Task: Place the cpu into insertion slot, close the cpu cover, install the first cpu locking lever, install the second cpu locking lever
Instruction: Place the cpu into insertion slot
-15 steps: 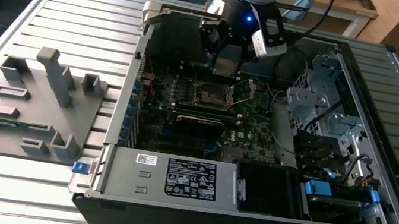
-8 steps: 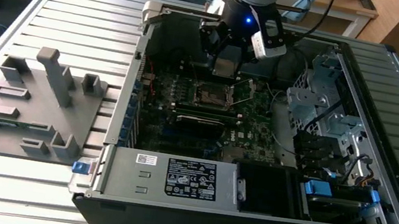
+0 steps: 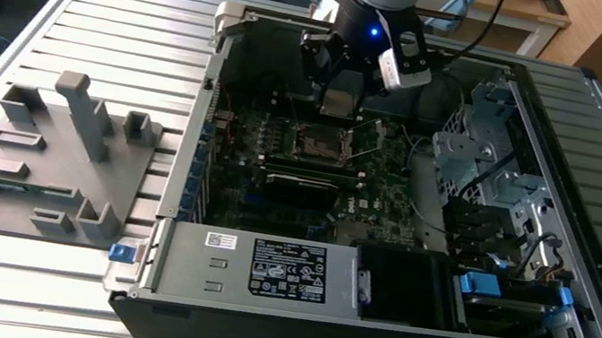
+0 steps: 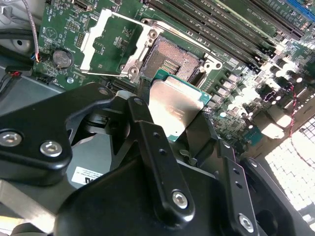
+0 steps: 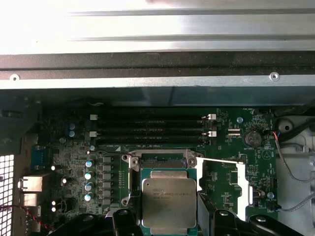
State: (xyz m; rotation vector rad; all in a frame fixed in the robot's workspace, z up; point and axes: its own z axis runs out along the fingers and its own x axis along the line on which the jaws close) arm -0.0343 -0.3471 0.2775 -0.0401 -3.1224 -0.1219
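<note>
My gripper hangs inside the open computer case, shut on the cpu, a flat square chip with a dull silver top. In both wrist views the black fingers clamp the cpu by two opposite edges. The chip hovers just above and partly over the insertion slot, whose dark contact field is bare. The cpu cover, a silver frame plate, lies flipped open beside the slot. In the first wrist view the cpu overlaps the slot's rim, with the cover folded out to one side.
Long black memory sticks run along one side of the slot, and a coin battery lies by the cover. A grey fixture with pegs stands at the exterior view's left. The power supply and drive cage crowd the case.
</note>
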